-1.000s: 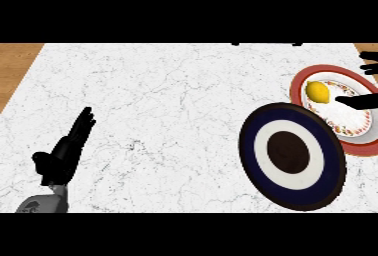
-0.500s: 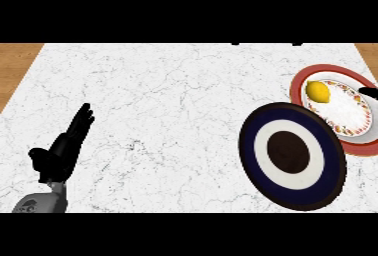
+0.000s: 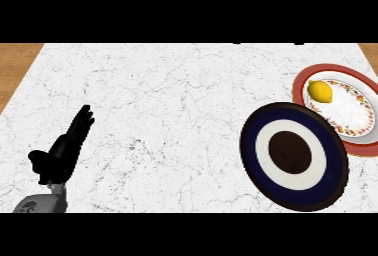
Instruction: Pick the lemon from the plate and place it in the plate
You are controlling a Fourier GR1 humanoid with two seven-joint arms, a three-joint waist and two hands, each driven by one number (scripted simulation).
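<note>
Fingers (image 3: 80, 125) straight and held together, pointing up and away across the counter, nothing in them. Left hand (image 3: 63, 150) parked low at the near left corner, resting (looks like a wait pose, not a reach). Right hand out of view altogether.

Well off to the right of those fingertips: dark blue plate (image 3: 255, 160) with a white ring and dark centre, lying flat and bare. Just past its far right edge, slightly tucked under it by the look of things: red-rimmed plate (image 3: 304, 82) with a patterned border. Lemon (image 3: 320, 91) sitting on the upper left part of that one, near the rim, so still on a plate either way. Could fit a lemon waiting to go across to the blue plate, or one already set down where it belongs; can't say which.

White marble counter (image 3: 170, 90) with grey veining underneath everything. Strip of wooden floor (image 3: 18, 65) beyond the far left edge.
</note>
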